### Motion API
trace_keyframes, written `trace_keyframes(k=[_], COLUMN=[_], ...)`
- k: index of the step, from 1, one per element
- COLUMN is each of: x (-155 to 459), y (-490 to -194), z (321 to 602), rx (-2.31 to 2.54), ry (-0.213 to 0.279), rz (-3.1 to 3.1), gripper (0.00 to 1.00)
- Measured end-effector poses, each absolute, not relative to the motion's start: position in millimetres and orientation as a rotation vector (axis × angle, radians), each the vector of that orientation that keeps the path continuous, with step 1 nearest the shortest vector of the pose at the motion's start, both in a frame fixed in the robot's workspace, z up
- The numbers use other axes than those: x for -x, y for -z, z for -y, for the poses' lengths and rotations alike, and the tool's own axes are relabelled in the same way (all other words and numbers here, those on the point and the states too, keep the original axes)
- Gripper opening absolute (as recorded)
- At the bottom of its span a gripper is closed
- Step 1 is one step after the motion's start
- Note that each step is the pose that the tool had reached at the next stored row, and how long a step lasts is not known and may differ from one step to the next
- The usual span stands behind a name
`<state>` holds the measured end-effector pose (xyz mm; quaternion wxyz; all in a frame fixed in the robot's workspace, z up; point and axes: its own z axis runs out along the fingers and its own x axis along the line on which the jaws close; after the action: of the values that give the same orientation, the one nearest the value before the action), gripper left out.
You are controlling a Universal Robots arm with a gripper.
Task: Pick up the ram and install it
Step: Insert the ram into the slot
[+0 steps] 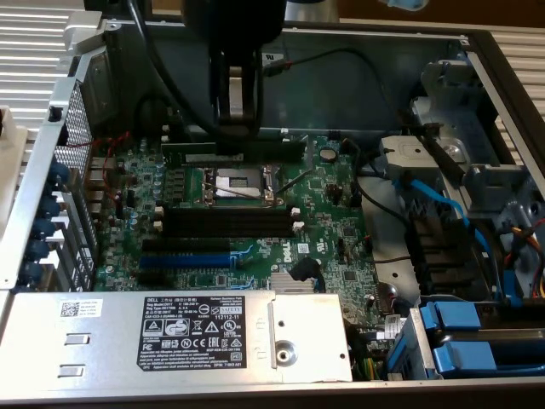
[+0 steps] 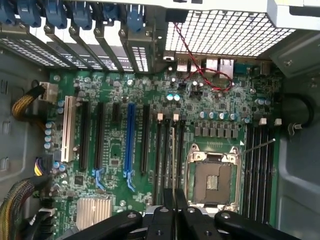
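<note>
Setting: open computer case [image 1: 477, 51], with metal walls round everything we describe.
Motherboard [image 1: 341, 247]: green and crowded. Its bare CPU socket [image 1: 238, 183] lies just beside the slots, so we judge a drifting stick could scrape the exposed contacts.
Gripper [image 1: 232, 136]: jaws are closed narrowly on the ram's upper edge near mid-length. It is a thin hold, and we think the stick could pivot or slip under pressure.
Black slots [image 1: 230, 220]: unfilled. A tilted or off-line descent would likely jam on a slot wall. We cannot tell whether the white clips [image 1: 298, 227] stand open, and shut ones would block seating.
Ram [image 1: 264, 152]: hangs from the jaws above the board, edge-on in the wrist view and running along the black slots.
Ram, looks: long, thin green stick with a pale label toward one end, about as long as the slots.
</note>
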<state>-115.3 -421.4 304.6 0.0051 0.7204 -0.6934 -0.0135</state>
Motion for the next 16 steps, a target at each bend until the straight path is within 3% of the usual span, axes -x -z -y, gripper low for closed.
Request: trace_keyframes(k=[16], x=[114.4], y=[-277.3], z=[430.9], rx=[-2.256], ry=[0.044], rz=[2.171], gripper=[0.12])
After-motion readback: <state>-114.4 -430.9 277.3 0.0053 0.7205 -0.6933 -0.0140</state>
